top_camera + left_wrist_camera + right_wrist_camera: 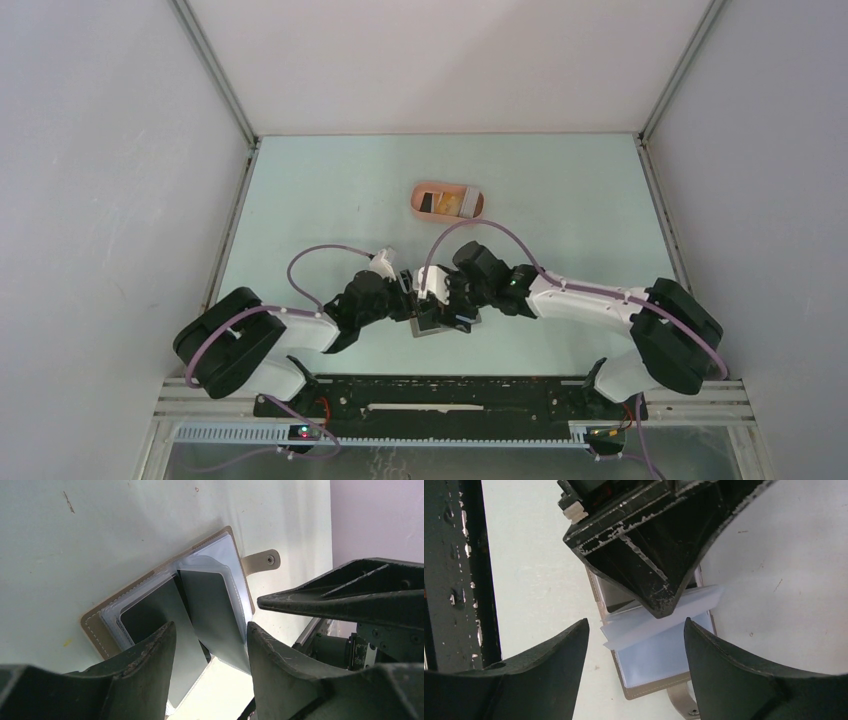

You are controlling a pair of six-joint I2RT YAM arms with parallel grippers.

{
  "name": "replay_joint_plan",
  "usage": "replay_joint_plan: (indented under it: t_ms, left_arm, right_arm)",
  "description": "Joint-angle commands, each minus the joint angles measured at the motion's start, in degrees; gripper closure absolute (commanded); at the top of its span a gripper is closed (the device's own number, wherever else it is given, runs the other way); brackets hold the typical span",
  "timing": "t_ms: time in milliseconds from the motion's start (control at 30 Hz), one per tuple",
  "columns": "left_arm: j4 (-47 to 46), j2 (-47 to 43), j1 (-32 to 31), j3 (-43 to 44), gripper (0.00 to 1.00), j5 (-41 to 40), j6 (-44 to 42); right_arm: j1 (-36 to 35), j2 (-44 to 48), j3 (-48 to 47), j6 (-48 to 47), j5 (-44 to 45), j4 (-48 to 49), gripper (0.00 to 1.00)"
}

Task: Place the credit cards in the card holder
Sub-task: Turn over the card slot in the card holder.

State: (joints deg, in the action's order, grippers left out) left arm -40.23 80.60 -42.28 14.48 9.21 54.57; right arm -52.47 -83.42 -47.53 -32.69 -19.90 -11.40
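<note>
Card holder [432,326] lies open on tabletop [330,190] between arms. Left hand [210,627] apart, fingertip pinning sleeve [624,628]; right hand [635,621] apart, empty. Risk: sleeve springs back, holder skids. Credit cards [447,203] wait in far tray [418,192].

- two robot arms: a left arm [290,330] and a right arm [590,300]
- two pincers: a left pincer [210,630] and a right pincer [635,625]
- one grey card holder [95,630], lying open
- two dark cards [148,616] in its clear sleeves
- one salmon-pink tray [416,198]
- three cards visible in the tray: one black card [426,203], one orange-yellow card [450,203], one whitish-grey card
- one pale green worktop [330,200]
</note>
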Motion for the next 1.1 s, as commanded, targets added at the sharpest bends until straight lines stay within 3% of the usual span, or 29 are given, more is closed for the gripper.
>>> replay_joint_plan:
  t_ms: [0,1067]
  left_arm:
    - [-1.61,0.41,0.38,-0.13,0.41,0.45,-0.49]
    - [-3.1,1.49,1.24,-0.48,0.37,2.32,-0.51]
  right_arm:
    - [-2.11,-0.86,-0.02,-1.06,4.15,2.85,0.21]
    - [-2.34,-3.77,-3.79,0.5,11.38,-1.75,0.31]
